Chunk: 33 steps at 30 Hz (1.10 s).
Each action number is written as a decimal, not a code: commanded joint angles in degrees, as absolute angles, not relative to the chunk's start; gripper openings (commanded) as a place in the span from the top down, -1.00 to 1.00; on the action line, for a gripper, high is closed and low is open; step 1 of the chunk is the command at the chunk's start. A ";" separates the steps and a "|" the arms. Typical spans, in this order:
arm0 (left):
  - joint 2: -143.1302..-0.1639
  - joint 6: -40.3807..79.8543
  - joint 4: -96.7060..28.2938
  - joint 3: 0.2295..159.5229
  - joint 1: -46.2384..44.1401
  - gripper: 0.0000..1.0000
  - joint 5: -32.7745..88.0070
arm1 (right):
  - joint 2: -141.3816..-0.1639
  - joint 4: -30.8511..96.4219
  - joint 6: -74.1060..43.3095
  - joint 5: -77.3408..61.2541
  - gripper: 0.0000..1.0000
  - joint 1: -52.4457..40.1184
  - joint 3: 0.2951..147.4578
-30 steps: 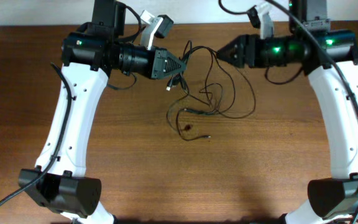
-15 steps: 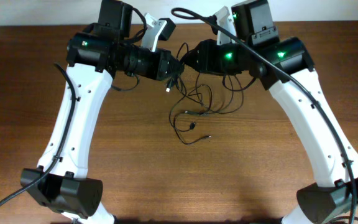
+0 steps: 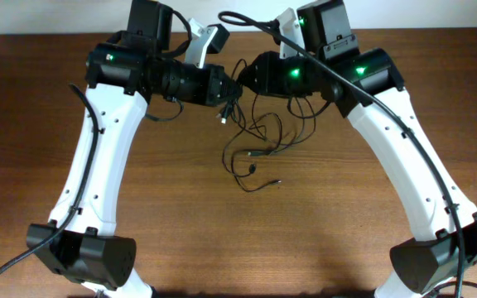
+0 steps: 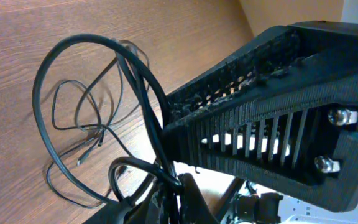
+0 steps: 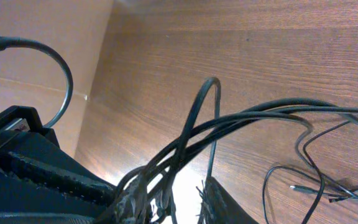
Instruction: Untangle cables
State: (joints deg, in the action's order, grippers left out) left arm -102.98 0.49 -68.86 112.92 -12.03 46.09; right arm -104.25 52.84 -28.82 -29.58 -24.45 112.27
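Note:
The cables [image 3: 265, 132] are thin black cords in loose tangled loops at the table's far middle, with plug tips lying toward the front [image 3: 277, 183]. My left gripper [image 3: 233, 85] is shut on a bunch of cables [image 4: 61, 68] and holds it lifted; the loops hang from it down to the wood. My right gripper [image 3: 250, 76] is nearly tip to tip with the left one. Its fingers [image 5: 171, 200] stand apart, with several cables [image 5: 260, 115] running through the gap along one finger. The right gripper fills the right part of the left wrist view [image 4: 278, 112].
The brown wooden table [image 3: 321, 223] stretches toward the front. Both white arms arch inward from their bases at the front corners [image 3: 81, 252] [image 3: 437, 261]. A pale wall edge runs along the back [image 3: 56, 16].
My right gripper has swung left from about a hand's width away until it meets the left gripper. The cable loops have slackened and bunched under the two grippers. The left arm has hardly moved.

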 commanded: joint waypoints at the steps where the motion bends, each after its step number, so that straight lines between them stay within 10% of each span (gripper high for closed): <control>1: -102.41 0.45 -67.77 113.51 -12.75 1.00 57.56 | -106.50 52.88 -29.02 -30.13 0.46 -26.68 112.40; 6: -102.41 0.43 -67.33 113.51 -12.71 1.00 63.64 | -106.50 52.18 -29.02 -30.13 0.92 -26.57 112.40; 28: -102.41 0.19 -70.87 113.49 -12.21 1.00 42.15 | -94.24 61.43 -22.70 -33.63 0.91 3.11 112.46; 33: -102.43 0.21 -70.87 113.49 -12.23 1.00 42.15 | -94.24 64.99 -21.19 -33.65 -0.61 2.57 112.46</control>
State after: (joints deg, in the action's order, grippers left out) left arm -103.13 0.91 -70.81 112.62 -12.43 42.41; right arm -95.31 64.38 -22.22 -34.30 3.25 112.27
